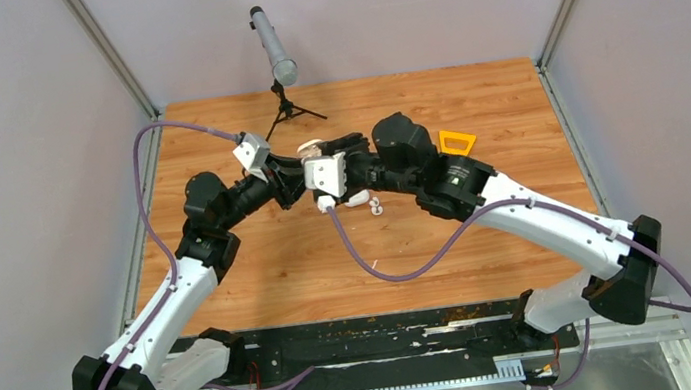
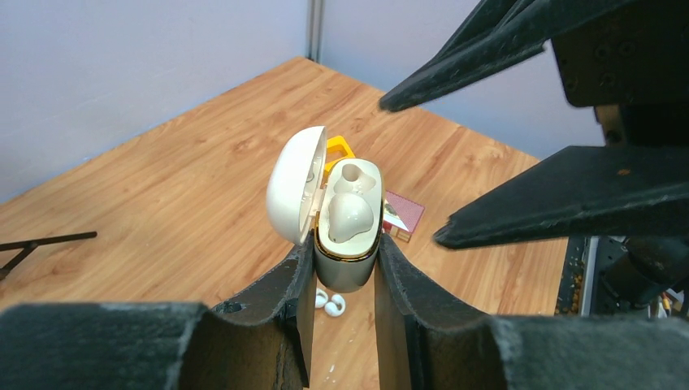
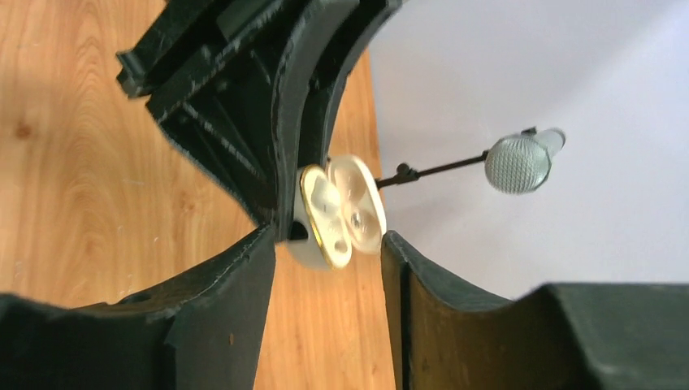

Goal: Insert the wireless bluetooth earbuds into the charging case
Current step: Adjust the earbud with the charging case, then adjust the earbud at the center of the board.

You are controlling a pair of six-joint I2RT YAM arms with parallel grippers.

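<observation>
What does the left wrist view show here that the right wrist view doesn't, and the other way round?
Only the left wrist view: two loose earbuds on the table below the charging case, a red box behind it, and an earbud seated in one socket. Only the right wrist view: the telescope. Both: the open charging case, clamped in the left gripper, above the wooden table.
</observation>
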